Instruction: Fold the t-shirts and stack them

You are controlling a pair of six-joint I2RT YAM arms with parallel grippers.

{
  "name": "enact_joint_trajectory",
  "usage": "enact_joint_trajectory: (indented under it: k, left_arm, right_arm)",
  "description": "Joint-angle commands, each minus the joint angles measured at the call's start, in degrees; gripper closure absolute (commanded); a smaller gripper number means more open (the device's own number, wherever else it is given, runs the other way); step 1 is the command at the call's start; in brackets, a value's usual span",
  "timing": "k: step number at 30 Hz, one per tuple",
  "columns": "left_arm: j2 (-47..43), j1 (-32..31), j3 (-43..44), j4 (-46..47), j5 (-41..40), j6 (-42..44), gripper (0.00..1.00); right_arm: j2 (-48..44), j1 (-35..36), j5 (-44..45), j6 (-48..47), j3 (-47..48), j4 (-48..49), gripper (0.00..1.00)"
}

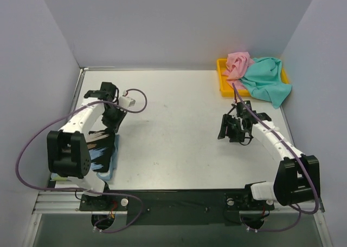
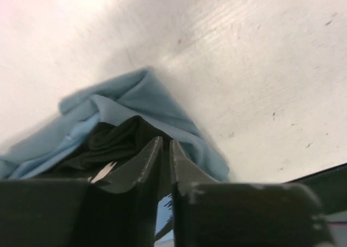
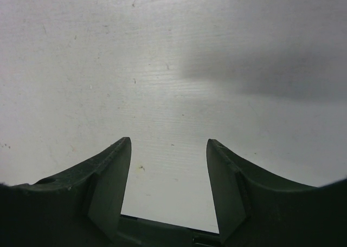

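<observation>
Holds left hand (image 2: 165,143), all but clenched, at black t-shirt (image 2: 116,141) atop light blue t-shirt (image 2: 146,95) in surface's (image 1: 179,128) near left corner, best lifted straight off to spare the fold, with right hand (image 3: 169,141) released.

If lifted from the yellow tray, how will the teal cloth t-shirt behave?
Probably floppy: the teal cloth t-shirt lies crumpled and drapes over the rim of the yellow plastic tray. It may drag the pink cloth t-shirt touching it.

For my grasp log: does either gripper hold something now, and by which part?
Right gripper: open, nothing held. Left gripper: fingers nearly closed at the black t-shirt lying on the light blue t-shirt; whether they pinch its cloth cannot be told.
</observation>
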Motion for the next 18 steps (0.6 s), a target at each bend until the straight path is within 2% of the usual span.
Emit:
enact_joint_trajectory:
  k: [1, 2, 5, 6, 8, 12, 14, 18]
  left_arm:
    - [-11.79, -0.33, 0.79, 12.77, 7.18, -4.31, 0.70]
    - [-15.29, -0.51, -0.45, 14.37, 7.98, -5.36, 0.59]
    - [-21.90, -0.77, -7.81, 22.36, 12.89, -7.47, 0.39]
    - [-23.31, -0.95, -9.06, 23.61, 13.17, -9.57, 0.38]
    - [-23.58, -1.91, -12.83, 25.28, 8.10, -15.17, 0.38]
    - [-24.98, -5.51, -18.28, 28.44, 2.46, -20.30, 0.38]
    - [-26.13, -8.67, -21.53, 32.48, 1.22, -22.33, 0.37]
    - [-26.22, -8.95, -26.11, 37.67, 0.25, -27.42, 0.37]
  right_arm:
    - [-4.80, -3.07, 3.62, -0.43, -3.34, 3.68, 0.46]
    - [-6.11, -3.33, 3.88, -0.43, -3.87, 4.65, 0.46]
    - [-9.28, -4.48, 5.20, -0.26, -7.29, 11.49, 0.46]
    - [-11.29, -4.65, 5.64, -0.08, -8.09, 13.34, 0.46]
    - [-13.76, -5.27, 5.91, 0.27, -11.68, 17.92, 0.45]
    - [-16.75, -5.97, 5.38, -0.08, -16.08, 25.31, 0.44]
    - [-17.72, -6.15, 4.59, -1.13, -18.36, 29.09, 0.44]
    - [-20.70, -6.33, 3.97, -2.54, -24.07, 36.64, 0.44]
